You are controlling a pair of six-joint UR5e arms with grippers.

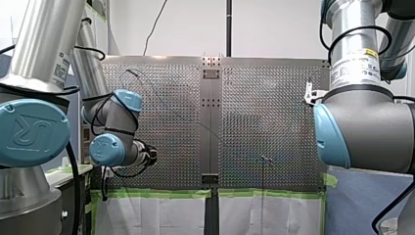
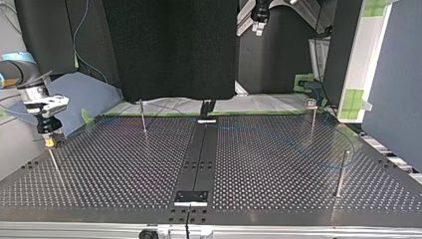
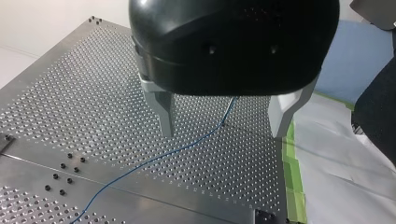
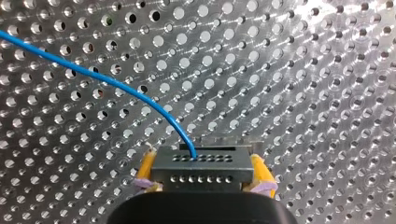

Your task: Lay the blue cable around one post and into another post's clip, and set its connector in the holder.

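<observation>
In the right wrist view my right gripper [image 4: 201,179] is shut, its yellow pads [image 4: 145,169] clamped on the dark grey connector [image 4: 201,168]. The blue cable [image 4: 116,86] leaves the connector's top and arcs away over the perforated plate. In the top view this gripper [image 2: 50,138] hangs at the left, just above a thin post [image 2: 54,167]. My left gripper [image 3: 223,122] stands open above the plate with nothing between its metal fingers [image 3: 163,114]. The blue cable [image 3: 154,161] lies on the plate beneath it. A post with a clip [image 2: 311,104] stands at the far right.
Two more posts rise from the plate [image 2: 143,119] [image 2: 341,172]. A black holder block [image 2: 191,197] sits on the dark centre strip [image 2: 199,159] near the front edge, another block [image 2: 206,110] at its far end. Green tape [image 3: 292,186] marks the plate's edge.
</observation>
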